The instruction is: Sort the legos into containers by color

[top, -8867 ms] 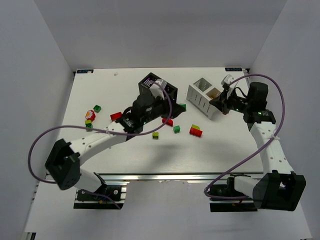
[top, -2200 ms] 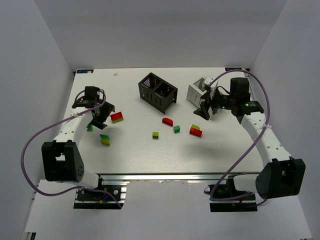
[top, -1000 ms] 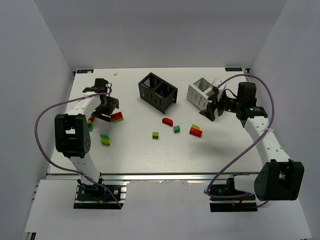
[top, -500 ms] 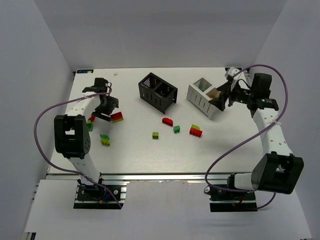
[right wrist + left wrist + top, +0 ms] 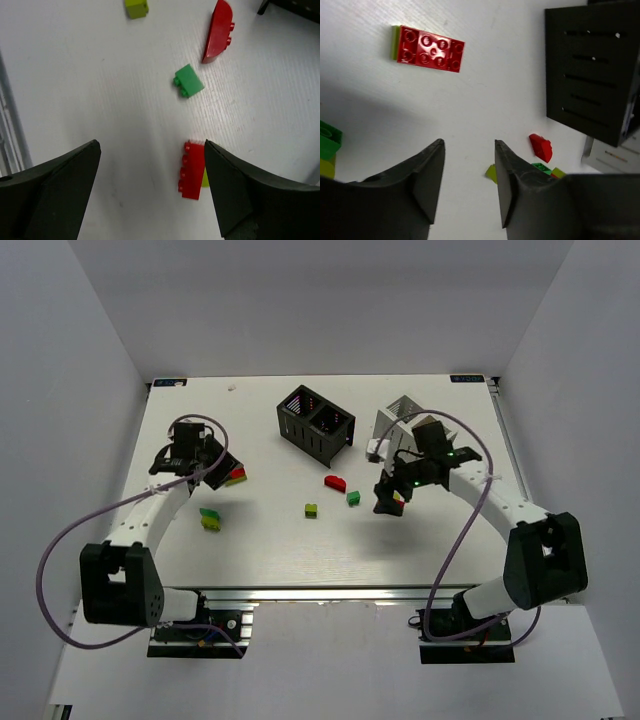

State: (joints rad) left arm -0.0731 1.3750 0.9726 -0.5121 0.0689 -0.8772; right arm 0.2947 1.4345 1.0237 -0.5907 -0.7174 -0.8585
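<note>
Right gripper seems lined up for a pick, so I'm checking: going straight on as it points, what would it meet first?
Probably the red-on-yellow brick, lying between the right gripper's open jaws, nearer one side; otherwise the table. Depth is unclear.

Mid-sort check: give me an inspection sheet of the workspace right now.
Surface: white table, nothing spilled.
Job's things: black slotted bin and white slotted bin at the back; loose: flat red brick, green-and-yellow stack, curved red brick, small yellow-green brick, small green brick, red-and-yellow brick.
Clutter: nothing seen.
Hands: left hand partly open, empty; right hand wide open above the red-and-yellow brick.
Cables: purple cable looping off each arm.
Surroundings: plain grey walls.
</note>
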